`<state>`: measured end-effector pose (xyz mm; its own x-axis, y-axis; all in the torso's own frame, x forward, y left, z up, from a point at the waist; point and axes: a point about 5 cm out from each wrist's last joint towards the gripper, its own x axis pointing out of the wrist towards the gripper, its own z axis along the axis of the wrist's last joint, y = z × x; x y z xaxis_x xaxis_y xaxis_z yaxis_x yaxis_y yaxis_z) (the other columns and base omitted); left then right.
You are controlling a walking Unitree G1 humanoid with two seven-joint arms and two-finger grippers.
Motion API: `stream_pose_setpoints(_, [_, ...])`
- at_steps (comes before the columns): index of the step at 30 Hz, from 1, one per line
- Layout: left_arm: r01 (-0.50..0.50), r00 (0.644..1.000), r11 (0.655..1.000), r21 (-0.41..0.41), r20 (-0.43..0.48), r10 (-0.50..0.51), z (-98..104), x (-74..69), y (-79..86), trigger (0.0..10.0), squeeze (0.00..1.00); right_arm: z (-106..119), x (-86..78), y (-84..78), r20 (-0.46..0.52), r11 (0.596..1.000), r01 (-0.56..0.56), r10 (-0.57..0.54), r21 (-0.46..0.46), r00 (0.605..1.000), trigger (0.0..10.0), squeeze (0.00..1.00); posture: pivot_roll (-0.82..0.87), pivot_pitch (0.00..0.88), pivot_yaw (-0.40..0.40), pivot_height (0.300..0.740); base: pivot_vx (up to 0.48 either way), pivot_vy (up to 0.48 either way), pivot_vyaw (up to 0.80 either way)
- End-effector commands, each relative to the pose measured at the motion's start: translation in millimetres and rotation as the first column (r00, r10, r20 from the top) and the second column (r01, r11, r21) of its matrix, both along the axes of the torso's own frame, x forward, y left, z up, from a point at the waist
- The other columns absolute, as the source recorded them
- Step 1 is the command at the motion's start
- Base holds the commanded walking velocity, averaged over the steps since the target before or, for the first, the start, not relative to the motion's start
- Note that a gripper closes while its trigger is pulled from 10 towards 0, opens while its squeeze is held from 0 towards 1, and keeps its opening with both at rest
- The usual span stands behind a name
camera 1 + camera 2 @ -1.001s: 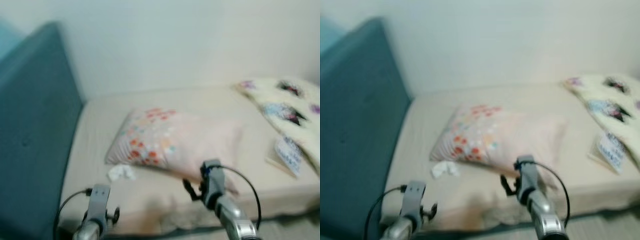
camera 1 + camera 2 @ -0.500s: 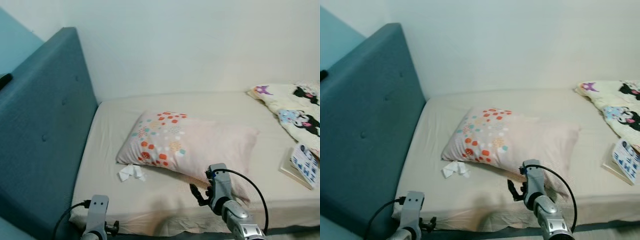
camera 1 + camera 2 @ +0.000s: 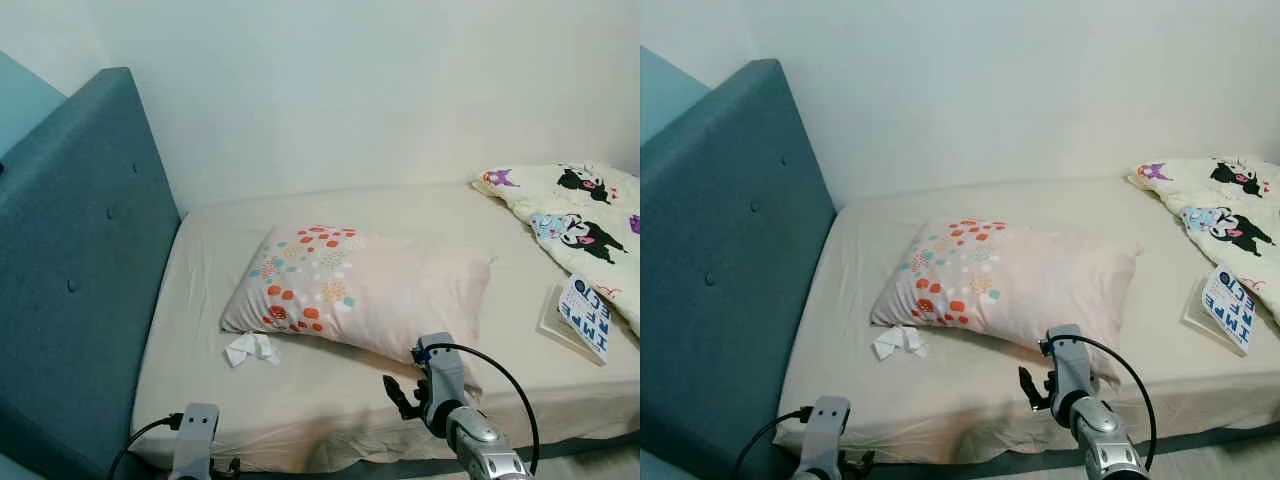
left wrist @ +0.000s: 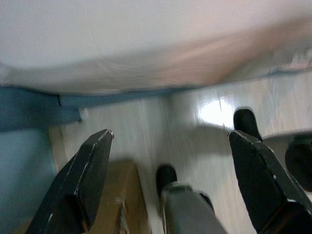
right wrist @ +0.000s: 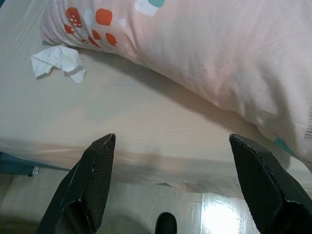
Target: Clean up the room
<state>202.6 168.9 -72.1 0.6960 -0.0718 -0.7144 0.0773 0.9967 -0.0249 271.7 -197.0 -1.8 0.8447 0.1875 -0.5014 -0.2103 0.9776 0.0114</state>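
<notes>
1. Left gripper [image 4: 168,146] hangs low at the near edge of the bed [image 3: 330,375], its two black fingers [image 4: 83,180] spread wide with nothing between them. Its wrist view looks past the mattress edge to the pale floor [image 4: 195,122], so the arm appears idle rather than engaged.
2. Headboard [image 3: 80,260], teal and padded, stands upright along the robot's left end of the bed, against the wall.
3. Crumpled tissue [image 3: 251,347] lies on the sheet, touching or just beside the pillow's lower left corner. Judged to be the item most in need of clearing; it is loose and light, and should pinch up easily.
4. Pillow [image 3: 360,290], pink with coloured spots at one end, lies flat and slightly askew across the middle of the mattress. It may need straightening toward the headboard.
5. Right gripper [image 5: 168,187] is raised over the near bed edge in front of the pillow, jaws wide apart and empty. Its wrist view takes in the tissue and the pillow, which suggests an approach to one of them; which one cannot be determined.
6. Booklet [image 3: 583,315] with blue print rests on the sheet at the right, just beside the bunched cartoon-print quilt [image 3: 570,215].
</notes>
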Motion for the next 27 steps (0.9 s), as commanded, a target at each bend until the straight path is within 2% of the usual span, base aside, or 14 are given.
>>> stream_pose_setpoints(1, [-0.001, 0.998, 1.0, 0.003, -0.067, 0.001, -7, -10.7, -2.4, 10.0, 0.0, -1, 0.3, 1.8, -0.007, 1.0, -0.01, 0.01, -0.01, 1.0, 10.0, 0.0, -0.14, 0.065, -0.025, 0.74, 0.0, 0.0, 0.0])
stream_pose_setpoints(3, [-0.013, 0.997, 1.0, 0.0, -0.078, 0.013, -8, -12.9, -1.4, 10.0, 0.0, -1, 0.4, 1.6, -0.008, 1.0, -0.011, 0.011, -0.014, 1.0, 10.0, 0.0, -0.14, 0.065, -0.025, 0.74, 0.0, 0.0, 0.0])
stream_pose_setpoints(5, [-0.027, 0.993, 1.0, 0.012, -0.119, 0.028, -14, -23.3, 3.1, 10.0, 0.0, -2, -0.3, 1.9, -0.012, 1.0, -0.017, 0.017, -0.02, 1.0, 10.0, 0.0, -0.15, 0.069, -0.025, 0.74, 0.0, 0.0, 0.0])
stream_pose_setpoints(8, [-0.028, 0.991, 0.999, 0.017, -0.131, 0.03, -15, -26.5, 4.2, 10.0, 0.0, -3, -0.6, 2.1, -0.014, 1.0, -0.016, 0.016, -0.018, 1.0, 10.0, 0.0, -0.15, 0.069, -0.025, 0.74, 0.0, 0.0, 0.0])
stream_pose_setpoints(10, [-0.033, 0.987, 0.999, 0.025, -0.157, 0.036, -18, -34.1, 7.0, 10.0, 0.0, -4, -1.0, 2.2, -0.019, 1.0, -0.015, 0.015, -0.013, 1.0, 10.0, 0.0, -0.15, 0.067, -0.03, 0.74, 0.0, 0.0, 0.0])
stream_pose_setpoints(12, [-0.033, 0.987, 0.999, 0.025, -0.157, 0.036, -18, -34.1, 7.0, 10.0, 0.0, -4, -1.0, 2.2, -0.019, 1.0, -0.015, 0.015, -0.013, 1.0, 10.0, 0.0, -0.15, 0.067, -0.03, 0.74, 0.0, 0.0, 0.0])
stream_pose_setpoints(14, [-0.046, 0.982, 0.998, 0.031, -0.18, 0.051, -21, -41.0, 9.5, 10.0, 0.0, -4, -0.2, 1.6, -0.027, 0.999, -0.025, 0.025, -0.02, 0.999, 10.0, 0.0, -0.14, 0.072, -0.035, 0.74, 0.0, 0.0, 0.0])
stream_pose_setpoints(18, [-0.054, 0.979, 0.998, 0.028, -0.197, 0.058, -24, -45.9, 8.9, 10.0, 0.0, -3, 1.2, -1.1, -0.032, 0.999, -0.03, 0.029, -0.029, 0.999, 10.0, 0.0, -0.14, 0.085, -0.032, 0.74, 0.0, 0.0, 0.0])
stream_pose_setpoints(21, [-0.049, 0.977, 0.999, 0.02, -0.206, 0.052, -25, -49.0, 7.0, 10.0, 0.0, -2, 1.4, -3.6, -0.027, 0.999, -0.018, 0.017, -0.035, 0.999, 10.0, 0.0, -0.14, 0.112, -0.004, 0.74, 0.0, 0.0, 0.0])
stream_pose_setpoints(23, [-0.013, 0.976, 1.0, 0.017, -0.217, 0.016, -26, -52.6, 6.5, 10.0, 0.0, -2, 0.4, -3.6, -0.016, 1.0, 0.014, -0.014, -0.018, 1.0, 10.0, 0.0, -0.12, 0.135, 0.047, 0.74, 0.0, 0.0, 0.0])
stream_pose_setpoints(27, [0.026, 0.975, 0.999, 0.021, -0.219, -0.021, -26, -53.2, 8.5, 10.0, 0.0, -3, -1.3, -3.2, -0.008, 0.999, 0.049, -0.049, 0.009, 0.999, 10.0, 0.0, -0.12, 0.14, 0.062, 0.74, 0.0, 0.0, 0.0])
